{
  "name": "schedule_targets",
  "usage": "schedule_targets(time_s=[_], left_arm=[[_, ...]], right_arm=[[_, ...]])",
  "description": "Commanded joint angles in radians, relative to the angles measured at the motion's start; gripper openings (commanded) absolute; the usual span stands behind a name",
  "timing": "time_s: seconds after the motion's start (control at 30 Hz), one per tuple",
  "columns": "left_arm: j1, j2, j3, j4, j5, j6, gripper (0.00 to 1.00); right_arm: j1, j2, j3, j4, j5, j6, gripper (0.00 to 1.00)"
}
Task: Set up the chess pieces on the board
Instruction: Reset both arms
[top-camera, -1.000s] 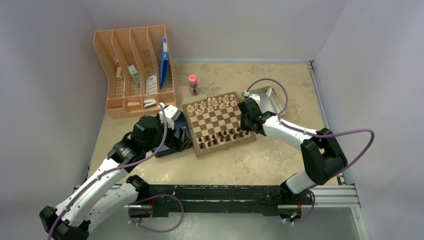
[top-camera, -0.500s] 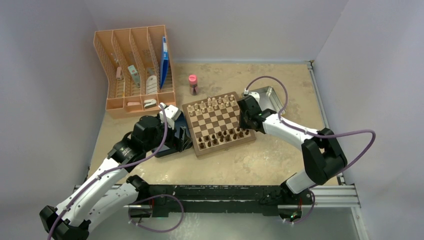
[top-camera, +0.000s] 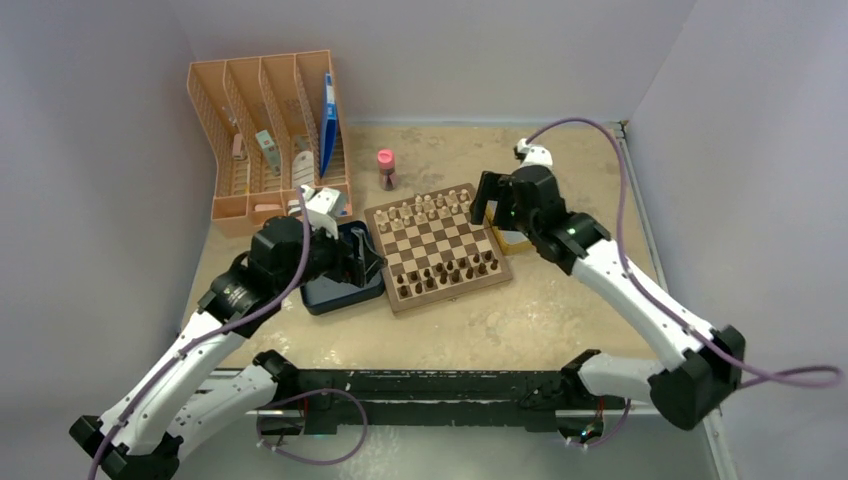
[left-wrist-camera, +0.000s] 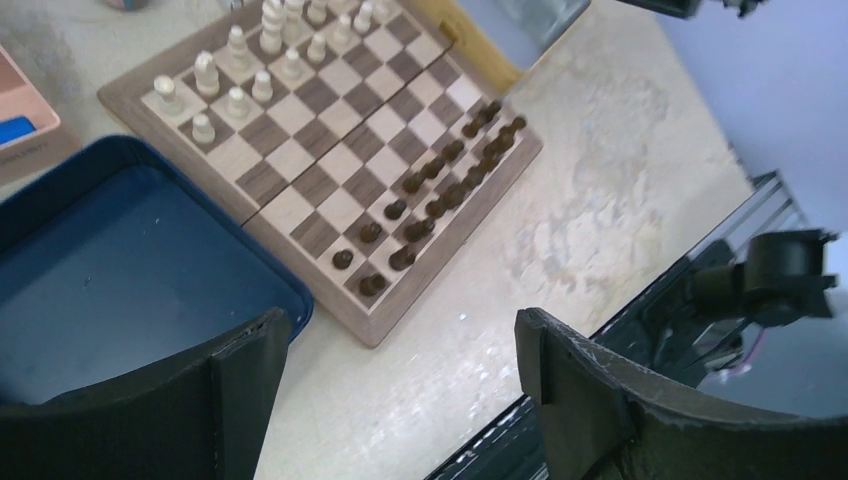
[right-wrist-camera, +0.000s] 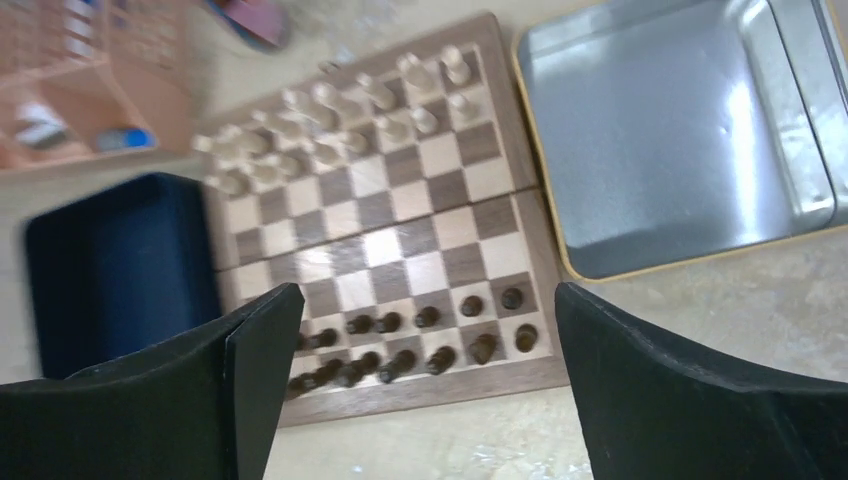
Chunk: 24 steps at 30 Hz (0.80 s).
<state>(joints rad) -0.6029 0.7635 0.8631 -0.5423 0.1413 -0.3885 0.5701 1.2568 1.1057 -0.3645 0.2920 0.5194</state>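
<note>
Chess pieces (right-wrist-camera: 427, 318) line the lower edge of the board (right-wrist-camera: 365, 248) in two dark rows, so with the right gripper (right-wrist-camera: 425, 305) and left gripper (left-wrist-camera: 395, 328) both gaping empty, best check each piece sits centred.

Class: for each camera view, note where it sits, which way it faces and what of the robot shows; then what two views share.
Top external: fixed high behind the arm bases, looking down at the table; both arms show.
Left wrist: on the left arm, looking down past the left end effector at the board and dark blue box.
Right wrist: on the right arm, looking down past the right end effector at the board and metal tray.
Shared: both wrist views show the dark chess pieces.
</note>
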Motion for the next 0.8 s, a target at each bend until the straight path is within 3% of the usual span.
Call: schedule_targets(time_s=[0.0, 0.4, 0.77], left_arm=[[0.004, -0.017, 0.110, -0.016, -0.006, -0.125, 0.83], [0.004, -0.124, 0.125, 0.010, 0.048, -0.137, 0.83], [0.003, -0.194, 0.037, 0.082, 0.067, -0.123, 0.81]], right_arm=[[-0.003, -0.139, 0.052, -0.006, -0.066, -0.020, 0.99], [-0.003, -0.455, -0.119, 0.099, -0.178, 0.027, 0.99], [-0.002, -0.454, -0.115, 0.103, -0.256, 0.055, 0.99]])
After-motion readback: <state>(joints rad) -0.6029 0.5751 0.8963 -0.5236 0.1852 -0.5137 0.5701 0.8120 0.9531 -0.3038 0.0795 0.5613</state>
